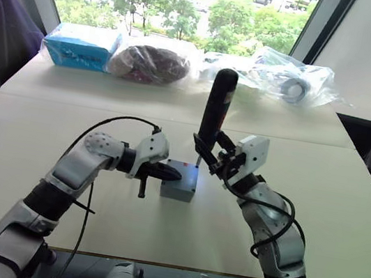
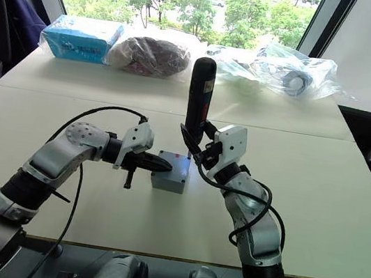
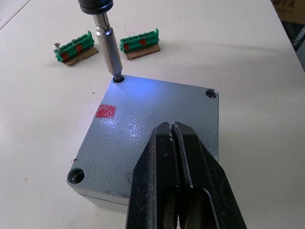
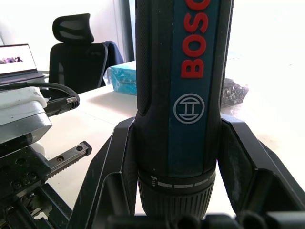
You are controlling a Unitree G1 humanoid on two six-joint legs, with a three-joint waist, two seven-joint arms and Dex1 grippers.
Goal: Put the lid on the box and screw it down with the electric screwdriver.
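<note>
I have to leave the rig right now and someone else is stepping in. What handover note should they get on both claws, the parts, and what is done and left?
Left claw: shut, its tips over the flat grey square lid, apparently steadying it.
Right claw: shut on the dark cylindrical electric screwdriver, held upright.
Parts: the lid already sits on the small grey square box, mid-table. The screwdriver's metal bit is in one corner screw hole, tip light on.
Done: lid placed.
Left: whether this corner is tight cannot be told; two other corner holes show, their screws unclear.
</note>
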